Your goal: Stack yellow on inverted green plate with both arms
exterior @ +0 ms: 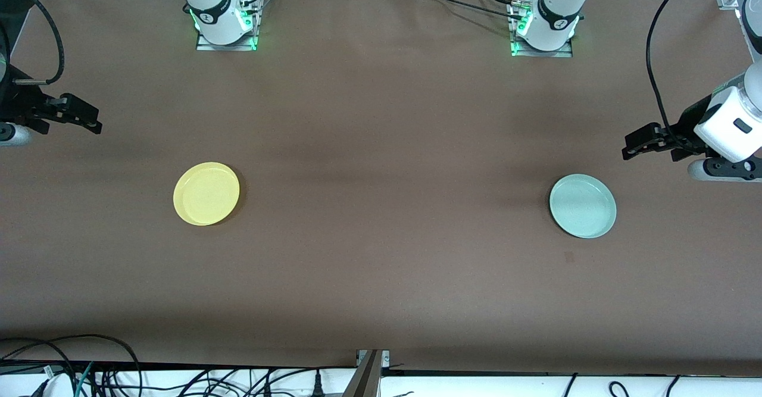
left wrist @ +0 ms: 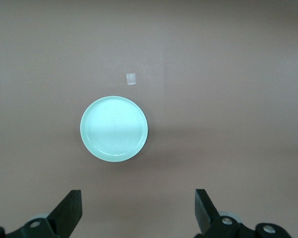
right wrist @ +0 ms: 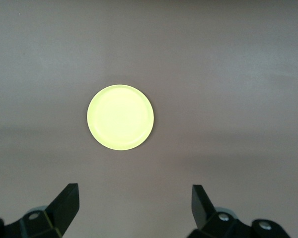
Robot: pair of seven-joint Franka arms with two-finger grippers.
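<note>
The yellow plate (exterior: 206, 193) lies flat on the brown table toward the right arm's end; it also shows in the right wrist view (right wrist: 120, 117). The pale green plate (exterior: 582, 205) lies flat toward the left arm's end, and faint rings show on its upward face in the left wrist view (left wrist: 114, 128). My right gripper (exterior: 97, 120) (right wrist: 135, 193) is open and empty, up in the air at its table end, apart from the yellow plate. My left gripper (exterior: 630, 145) is open and empty, up in the air at its end, apart from the green plate (left wrist: 138, 198).
A small square mark (exterior: 569, 257) sits on the table, nearer the front camera than the green plate; it also shows in the left wrist view (left wrist: 131, 78). The arm bases (exterior: 226, 25) (exterior: 543, 31) stand at the table's back edge. Cables (exterior: 107, 373) lie along the front edge.
</note>
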